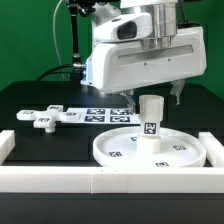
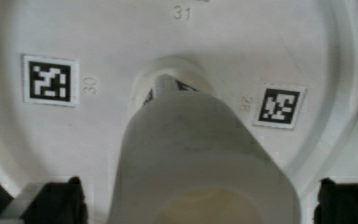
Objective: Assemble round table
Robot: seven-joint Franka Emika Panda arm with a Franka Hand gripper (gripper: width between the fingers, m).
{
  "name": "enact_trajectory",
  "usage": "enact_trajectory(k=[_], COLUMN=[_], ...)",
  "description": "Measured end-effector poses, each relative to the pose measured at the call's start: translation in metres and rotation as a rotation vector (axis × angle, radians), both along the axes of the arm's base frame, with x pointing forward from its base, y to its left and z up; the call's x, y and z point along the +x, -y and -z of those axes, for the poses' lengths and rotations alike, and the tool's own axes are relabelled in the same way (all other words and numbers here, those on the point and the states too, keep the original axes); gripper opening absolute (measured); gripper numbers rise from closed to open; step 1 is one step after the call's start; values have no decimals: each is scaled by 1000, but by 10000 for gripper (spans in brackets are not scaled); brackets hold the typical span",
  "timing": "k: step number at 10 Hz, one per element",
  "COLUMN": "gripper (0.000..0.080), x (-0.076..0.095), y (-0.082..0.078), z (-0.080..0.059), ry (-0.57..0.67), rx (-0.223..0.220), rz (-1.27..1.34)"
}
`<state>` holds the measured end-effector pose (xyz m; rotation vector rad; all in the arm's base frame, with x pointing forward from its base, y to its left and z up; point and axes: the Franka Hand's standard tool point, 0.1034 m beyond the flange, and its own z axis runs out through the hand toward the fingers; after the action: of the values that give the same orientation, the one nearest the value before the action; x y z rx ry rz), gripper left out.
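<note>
The large round disc (image 1: 115, 155) lies flat on the black table, rim up, with square tags on its face. The short post (image 1: 151, 118) stands upright at the disc's centre. My gripper (image 1: 153, 97) hovers just over the post's top, open, with one finger on each side and a gap to each. In the wrist view the post (image 2: 194, 140) rises from the disc (image 2: 87, 40) between my dark fingertips (image 2: 60, 200), and my gripper (image 2: 202, 205) does not touch it. The flat lobed foot piece (image 1: 45, 117) lies on the table at the exterior view's left.
The marker board (image 1: 105, 113) lies behind the disc, next to the foot piece. White barrier bars run along the front (image 1: 100, 182) and up both sides (image 1: 215, 150). A green backdrop stands behind the table.
</note>
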<state>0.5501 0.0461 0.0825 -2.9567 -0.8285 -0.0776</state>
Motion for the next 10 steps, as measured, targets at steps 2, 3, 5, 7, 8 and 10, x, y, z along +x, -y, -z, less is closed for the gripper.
enact_trajectory(k=[2,3,5,7,8,10], gripper=[649,649,649,649,649,649], x=[-3,-5,-3,-3,-3,-2], y=[0,-1,-1,1,4,10], z=[4,8,7,7,7,7], ry=[8,7,14,24,35,44], rx=[-19,-20,-37,-54,-62,-68], rz=[-220,-297,-422,-577,-677,-769])
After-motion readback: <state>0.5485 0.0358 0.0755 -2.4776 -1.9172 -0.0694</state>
